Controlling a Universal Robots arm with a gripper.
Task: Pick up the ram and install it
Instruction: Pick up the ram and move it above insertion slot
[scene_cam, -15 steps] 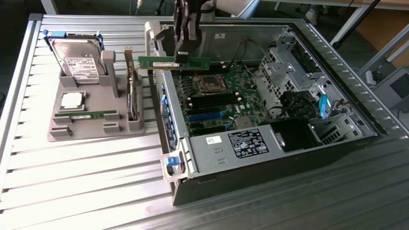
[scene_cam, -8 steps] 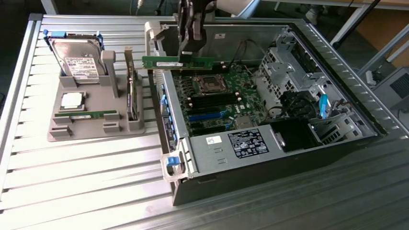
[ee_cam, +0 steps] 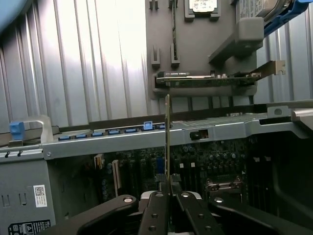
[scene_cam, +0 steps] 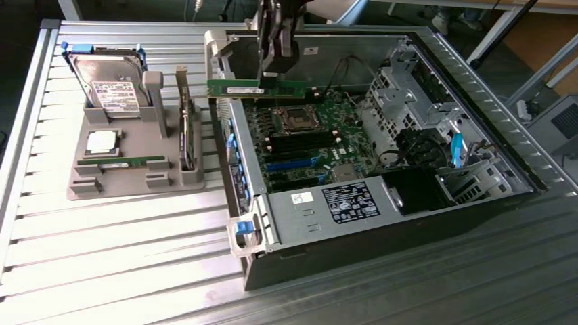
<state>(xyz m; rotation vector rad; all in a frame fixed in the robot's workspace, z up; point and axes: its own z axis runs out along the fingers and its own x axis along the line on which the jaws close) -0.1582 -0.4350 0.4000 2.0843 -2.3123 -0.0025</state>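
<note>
The long, thin green circuit-board ram stick (scene_cam: 262, 89) hangs level over the left edge of the open black-and-silver computer case (scene_cam: 505, 156), at the case corner nearest the grey holder and above the green motherboard (scene_cam: 312, 139). The black gripper (scene_cam: 275, 68) has its jaws clamped on the stick's upper edge. In the wrist view the stick (ee_cam: 167, 137) stands edge-on between the fingers (ee_cam: 156, 210). A second, matching stick (scene_cam: 122, 162) lies in the grey plastic holder tray (scene_cam: 135, 177), beside a square silver processor chip (scene_cam: 101, 141). The tray sits toward the far corner of the ribbed metal tabletop (scene_cam: 108, 271), on the exterior view's left.
</note>
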